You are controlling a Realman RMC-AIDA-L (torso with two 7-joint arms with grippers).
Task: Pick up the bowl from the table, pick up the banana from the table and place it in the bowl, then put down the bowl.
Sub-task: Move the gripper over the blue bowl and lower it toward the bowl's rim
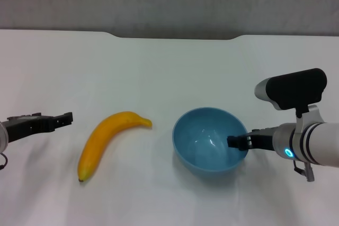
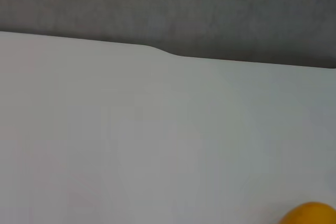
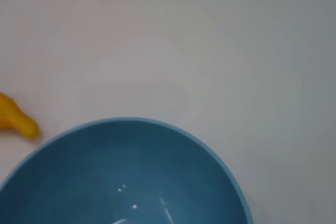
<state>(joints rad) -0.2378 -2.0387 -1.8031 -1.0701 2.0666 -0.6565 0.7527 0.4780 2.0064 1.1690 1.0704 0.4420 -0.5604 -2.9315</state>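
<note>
Bowl (image 1: 207,139) sits on the white table (image 1: 159,67) right of centre from the head camera, glossy light blue and round. The right gripper (image 1: 238,142) straddles its near-right rim, though I cannot tell whether its fingers are closed on the wall. The banana (image 1: 106,140), smooth and yellow-orange, lies just left of the bowl, its long axis slanting from near-left to far-right. The left gripper (image 1: 62,120) hovers nearer it, fingers wide open and empty.

The left wrist camera catches only a corner of the banana (image 2: 311,213).

The right wrist camera looks into the bowl (image 3: 126,177), the banana's tip (image 3: 18,121) beside it.
</note>
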